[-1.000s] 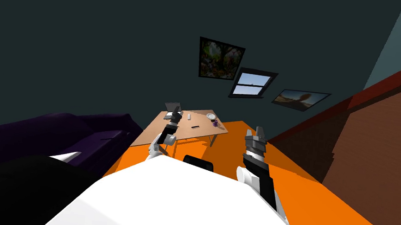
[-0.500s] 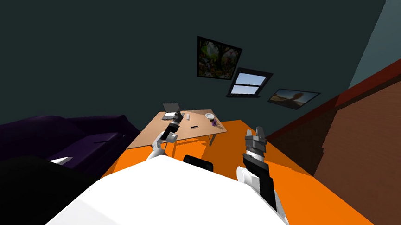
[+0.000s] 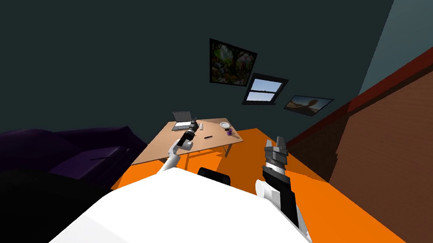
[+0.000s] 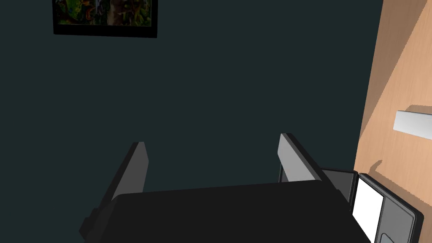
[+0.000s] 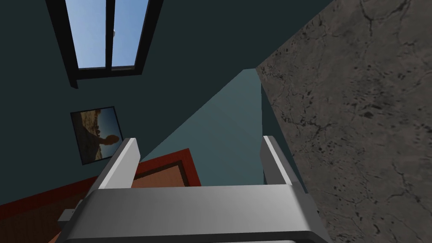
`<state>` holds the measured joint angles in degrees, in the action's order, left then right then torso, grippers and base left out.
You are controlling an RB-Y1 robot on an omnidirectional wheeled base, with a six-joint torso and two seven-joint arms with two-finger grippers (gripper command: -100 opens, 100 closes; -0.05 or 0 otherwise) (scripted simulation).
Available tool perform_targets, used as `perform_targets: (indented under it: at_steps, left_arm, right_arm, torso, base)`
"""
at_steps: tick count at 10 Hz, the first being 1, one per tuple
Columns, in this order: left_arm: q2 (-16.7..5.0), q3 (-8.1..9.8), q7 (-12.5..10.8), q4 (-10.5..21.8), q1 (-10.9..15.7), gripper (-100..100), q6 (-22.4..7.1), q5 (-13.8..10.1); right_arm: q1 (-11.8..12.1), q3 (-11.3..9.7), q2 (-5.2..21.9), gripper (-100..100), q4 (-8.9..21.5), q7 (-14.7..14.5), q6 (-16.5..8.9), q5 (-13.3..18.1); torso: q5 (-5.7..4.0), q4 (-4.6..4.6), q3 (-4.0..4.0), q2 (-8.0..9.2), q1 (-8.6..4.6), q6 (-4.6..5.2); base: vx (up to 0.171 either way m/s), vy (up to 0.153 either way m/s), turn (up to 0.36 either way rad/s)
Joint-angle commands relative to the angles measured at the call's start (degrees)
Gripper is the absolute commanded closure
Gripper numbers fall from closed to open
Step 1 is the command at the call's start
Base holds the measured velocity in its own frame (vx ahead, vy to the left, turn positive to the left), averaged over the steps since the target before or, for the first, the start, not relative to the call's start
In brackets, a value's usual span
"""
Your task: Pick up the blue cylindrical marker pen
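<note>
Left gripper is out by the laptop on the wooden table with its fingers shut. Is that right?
Not quite: the left gripper is by the laptop on the wooden table, but its fingers stand open with nothing between them, as the left wrist view shows.

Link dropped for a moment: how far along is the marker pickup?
Done: left gripper is out over the table, beside the laptop. In hand: nothing; it is open, facing the wall. Left: reach the small dark marker, grip, lift. Right gripper open, idle.

The laptop [image 4: 371, 202] and the white bar [image 4: 415, 125] on the table [image 4: 396, 76] are cut off.
</note>
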<state>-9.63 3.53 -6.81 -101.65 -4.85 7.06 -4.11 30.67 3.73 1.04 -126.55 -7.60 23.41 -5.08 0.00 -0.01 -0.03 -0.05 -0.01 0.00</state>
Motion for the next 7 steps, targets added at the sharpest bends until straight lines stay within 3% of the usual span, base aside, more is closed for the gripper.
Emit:
perform_targets:
  at_steps: [1,4,7]
  left_arm:
    - [-0.30,0.38,-0.61,1.88,0.86,-100,-1.47,-0.29]
    - [-0.57,1.84,-2.39,7.29,4.87,-100,-6.62,-1.08]
    - [-0.71,2.59,-3.26,10.57,6.80,-100,-9.74,-1.50]
  right_arm:
    - [0.00,0.00,0.00,0,0.00,0.00,0.00,0.00]
    - [0.01,0.00,0.00,0,0.00,0.00,0.00,0.00]
    - [0.00,0.00,0.00,0,0.00,0.00,0.00,0.00]
  torso:
    - [0.00,0.00,0.00,0.00,0.00,0.00]
    - [0.00,0.00,0.00,0.00,0.00,-0.03]
    - [-0.01,0.00,-0.01,-0.02,-0.02,-0.01]
  base:
    - [0.005,0.002,-0.058]
    - [0.007,-0.001,-0.085]
    - [0.010,-0.003,-0.073]
